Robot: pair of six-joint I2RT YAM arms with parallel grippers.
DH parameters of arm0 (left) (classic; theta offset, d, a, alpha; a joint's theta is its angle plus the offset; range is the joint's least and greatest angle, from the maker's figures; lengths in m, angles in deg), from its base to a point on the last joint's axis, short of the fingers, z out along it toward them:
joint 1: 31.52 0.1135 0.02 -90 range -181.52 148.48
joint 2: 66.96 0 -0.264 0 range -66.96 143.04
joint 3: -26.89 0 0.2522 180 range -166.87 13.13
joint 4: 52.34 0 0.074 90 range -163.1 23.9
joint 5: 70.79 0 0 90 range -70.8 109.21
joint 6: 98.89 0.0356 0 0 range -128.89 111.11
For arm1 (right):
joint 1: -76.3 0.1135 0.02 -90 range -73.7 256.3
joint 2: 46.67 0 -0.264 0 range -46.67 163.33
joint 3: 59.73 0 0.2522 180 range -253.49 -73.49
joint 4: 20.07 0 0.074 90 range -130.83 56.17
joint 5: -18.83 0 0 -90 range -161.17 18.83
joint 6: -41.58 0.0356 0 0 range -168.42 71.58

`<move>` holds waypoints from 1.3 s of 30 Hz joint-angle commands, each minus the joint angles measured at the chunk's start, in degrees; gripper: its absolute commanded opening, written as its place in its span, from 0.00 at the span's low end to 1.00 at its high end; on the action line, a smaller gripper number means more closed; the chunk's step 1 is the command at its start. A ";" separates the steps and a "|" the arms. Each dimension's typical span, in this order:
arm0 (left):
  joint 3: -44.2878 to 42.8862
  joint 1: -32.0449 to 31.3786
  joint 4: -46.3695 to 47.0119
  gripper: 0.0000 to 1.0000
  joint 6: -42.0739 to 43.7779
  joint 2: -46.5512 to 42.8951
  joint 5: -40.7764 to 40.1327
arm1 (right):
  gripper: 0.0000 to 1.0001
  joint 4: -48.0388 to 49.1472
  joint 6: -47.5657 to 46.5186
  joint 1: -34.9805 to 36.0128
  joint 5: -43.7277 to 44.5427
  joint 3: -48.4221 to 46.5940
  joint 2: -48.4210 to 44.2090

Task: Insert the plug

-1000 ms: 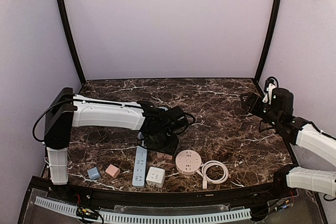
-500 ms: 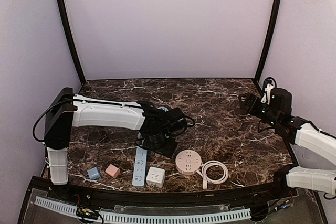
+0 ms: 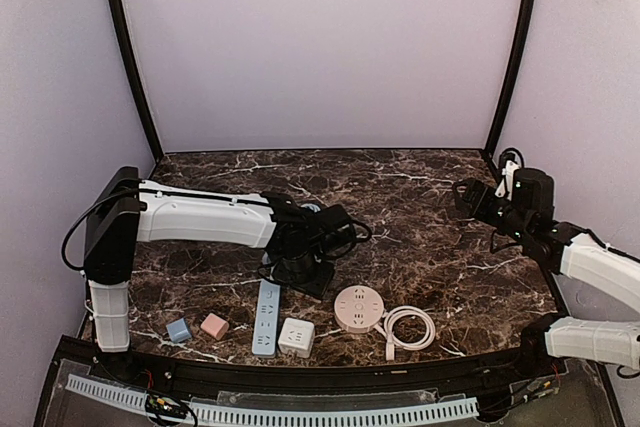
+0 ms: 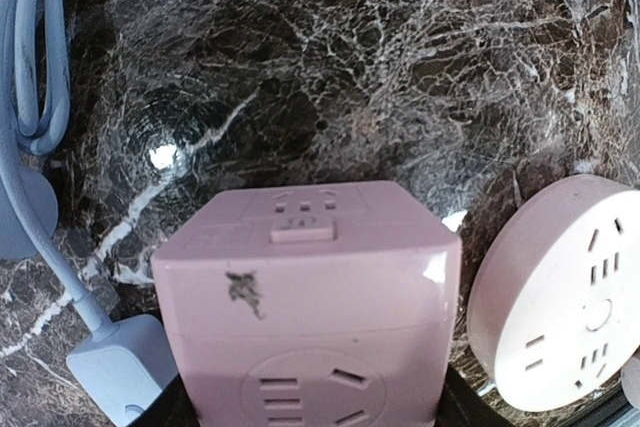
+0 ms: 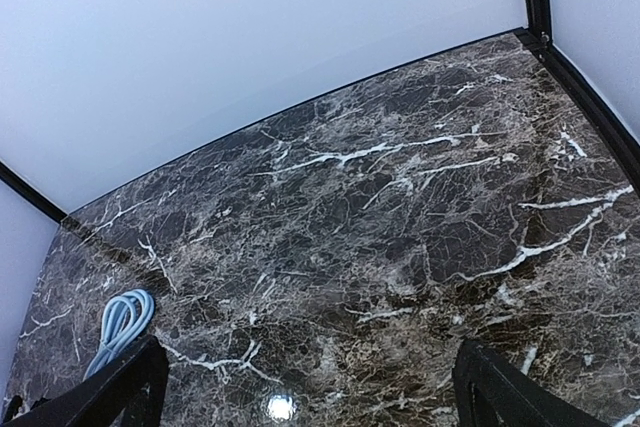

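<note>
Left end effector point(image 3: 303, 269) low over dark marbled tabletop point(image 3: 430, 237), left of centre, straddling pink plastic cube socket adapter point(image 4: 305, 317); clamped or merely around it, cannot tell. Pale blue power strip with its cable lying on tabletop just left of cube, near side. Round pale pink socket hub point(image 4: 560, 307) just right of cube. Right end effector point(image 5: 312, 392) raised at far right, fingers point(image 5: 130, 389) spread wide, only tabletop showing between them.
</note>
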 commanded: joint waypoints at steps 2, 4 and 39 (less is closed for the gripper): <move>3.13 0.02 5.42 0.32 3.24 -3.94 0.21 | 0.99 2.36 -0.88 0.31 -1.87 0.07 0.86; 4.96 0.01 9.04 0.28 5.13 -5.58 -0.97 | 0.99 3.81 -1.41 0.33 -3.08 0.18 1.20; 35.54 8.38 63.50 0.07 46.00 -32.17 30.40 | 0.99 -8.17 -39.39 0.81 -56.25 -24.84 15.67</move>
